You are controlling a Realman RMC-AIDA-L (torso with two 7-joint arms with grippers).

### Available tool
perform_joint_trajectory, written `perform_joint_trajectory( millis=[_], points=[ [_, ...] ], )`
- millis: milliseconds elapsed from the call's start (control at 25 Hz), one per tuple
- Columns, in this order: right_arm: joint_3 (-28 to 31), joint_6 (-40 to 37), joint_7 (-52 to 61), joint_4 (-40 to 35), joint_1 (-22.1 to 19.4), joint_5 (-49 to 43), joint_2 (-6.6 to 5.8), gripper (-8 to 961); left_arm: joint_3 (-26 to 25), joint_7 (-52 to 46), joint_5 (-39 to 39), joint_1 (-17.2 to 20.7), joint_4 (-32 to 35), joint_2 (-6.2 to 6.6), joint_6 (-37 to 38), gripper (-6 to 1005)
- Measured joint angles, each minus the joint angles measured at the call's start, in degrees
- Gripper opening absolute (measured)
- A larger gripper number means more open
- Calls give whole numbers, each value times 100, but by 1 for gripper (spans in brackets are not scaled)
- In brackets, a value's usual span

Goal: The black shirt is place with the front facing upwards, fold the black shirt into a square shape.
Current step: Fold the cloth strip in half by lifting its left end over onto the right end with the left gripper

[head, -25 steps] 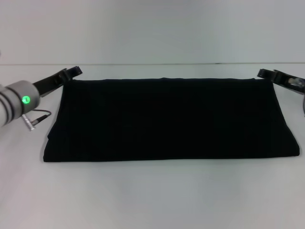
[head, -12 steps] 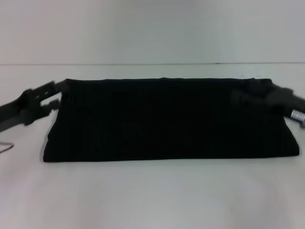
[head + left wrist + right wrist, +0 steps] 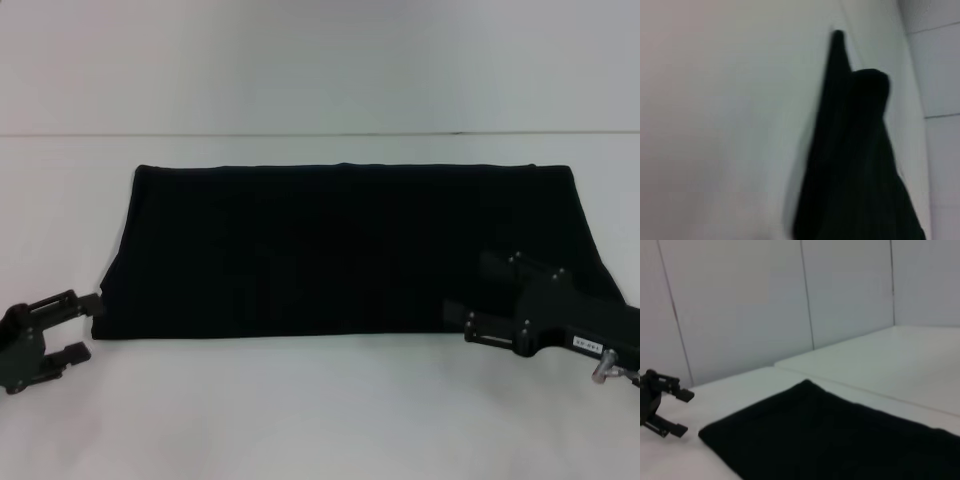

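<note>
Now, the shirt (image 3: 350, 250) lies flat across the middle of the frame on the white desk (image 3: 320, 410), already a long dark band, wider than it is deep, so a square is not there yet. No lettering or neck label shows on the upper face.

At the lower left, the left pincer (image 3: 78, 327) sits just off the band's near left corner, fingers apart, upper tip about touching the cloth edge. At the lower right, the right pincer (image 3: 460, 315) hangs over the near right part of the band, fingers spread too, nothing between them.

The step looks like taking hold of the short ends to bring one side over the other. To do it well, I'd say each pincer should bite every layer at its corner, lift level, and carry the end across so edges meet square and no layer slides.

Hard to read: black fingers on black cloth at the right, so contact there is unclear. The left wrist view gives only a dark blurred slab of shirt (image 3: 855, 160). The right wrist view shows a shirt (image 3: 840, 440) corner and the left pincer (image 3: 682, 412) far off.
</note>
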Motion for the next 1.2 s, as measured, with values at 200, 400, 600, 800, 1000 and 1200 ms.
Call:
perform_joint_trajectory(
  millis=[200, 400, 600, 800, 1000, 1200],
  points=[
    [-78, 120, -109, 36, -26, 0, 6, 927, 13, -247, 185, -64, -22, -11, -323, 839],
    [-105, 129, -117, 45, -30, 1, 9, 926, -22, -341, 176, -109, -67, -38, -609, 839],
    [-108, 129, -103, 48, -33, 1, 13, 925, -20, -354, 169, -257, -270, -31, -912, 839],
    [-119, 129, -94, 99, -9, 1, 13, 924, 16, -329, 222, -506, -434, -38, -1096, 838],
    [-126, 125, -94, 113, 13, 2, 13, 924, 30, -311, 403, -749, -484, -73, -1172, 829],
    [-126, 114, -97, 119, 13, 2, 12, 924, -40, -100, 385, -792, -410, -158, -1207, 787]
  ],
)
